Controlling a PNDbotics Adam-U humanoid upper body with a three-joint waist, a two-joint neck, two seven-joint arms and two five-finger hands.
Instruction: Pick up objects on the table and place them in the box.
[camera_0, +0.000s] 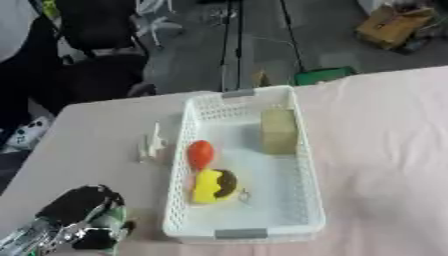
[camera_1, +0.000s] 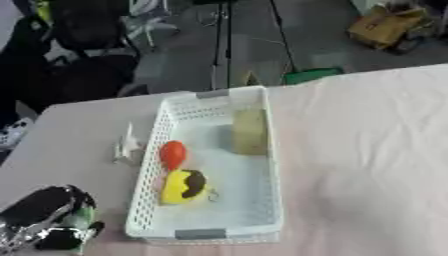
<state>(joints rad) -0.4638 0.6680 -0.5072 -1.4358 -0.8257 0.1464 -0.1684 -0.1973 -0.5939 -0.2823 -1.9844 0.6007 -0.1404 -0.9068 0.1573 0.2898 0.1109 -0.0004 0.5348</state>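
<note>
A white lattice box (camera_0: 302, 165) stands in the middle of the table. Inside it lie an olive block (camera_0: 278, 131) at the far end, a red rounded thing (camera_0: 200, 153) by the left wall, and a yellow and black toy (camera_0: 213, 186) nearer to me. Just outside the left wall a small white object (camera_0: 151, 145) stands on the table. My left hand (camera_0: 77, 210) is at the lower left corner, well apart from the box, fingers curled round a green object (camera_0: 110, 221) that is mostly hidden. The right hand shows in neither view.
The table (camera_0: 385, 150) is covered with a pale pink cloth and reaches to the right edge of the view. Beyond its far edge are a dark floor, black chairs (camera_0: 96, 30), a stand, a green item (camera_0: 324, 75) and a cardboard box (camera_0: 392, 25).
</note>
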